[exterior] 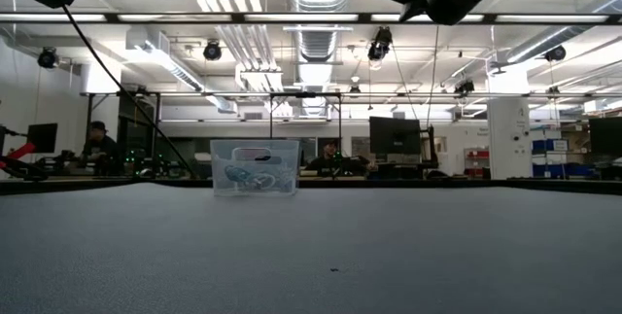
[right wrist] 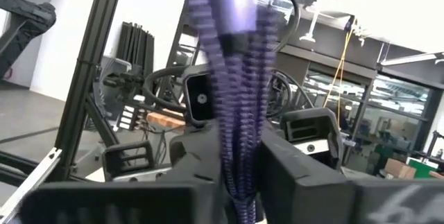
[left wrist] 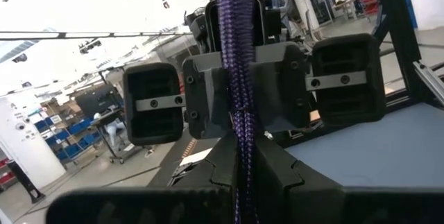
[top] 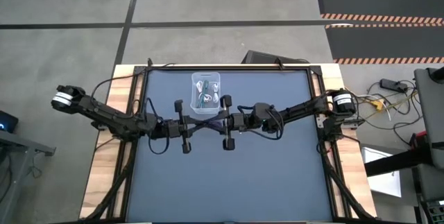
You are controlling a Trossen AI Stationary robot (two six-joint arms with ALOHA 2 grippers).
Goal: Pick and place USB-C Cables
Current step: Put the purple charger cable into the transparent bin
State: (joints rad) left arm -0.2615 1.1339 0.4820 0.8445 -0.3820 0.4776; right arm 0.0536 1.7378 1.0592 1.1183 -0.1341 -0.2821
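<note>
Left gripper (top: pixel 196 127) and right gripper (top: pixel 216 122) meet above the table's (top: pixel 277 182) middle, both clamped on the purple cable (left wrist: pixel 237 113) stretched between them. Behind them stands the clear bin (top: pixel 206 93), holding the white cables (top: pixel 202 85) and the green cable (top: pixel 202 100).

Cable (top: pixel 206 123) between grippers, before bin (top: pixel 206 78).

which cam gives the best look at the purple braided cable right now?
Left wrist view: the dark purple braided cable runs sharp down the frame, pinched between the left gripper fingers, facing the right gripper. Right wrist view shows it too, but motion-blurred. High view gives only a thin purple strand between both grippers. Low view doesn't show it.
</note>
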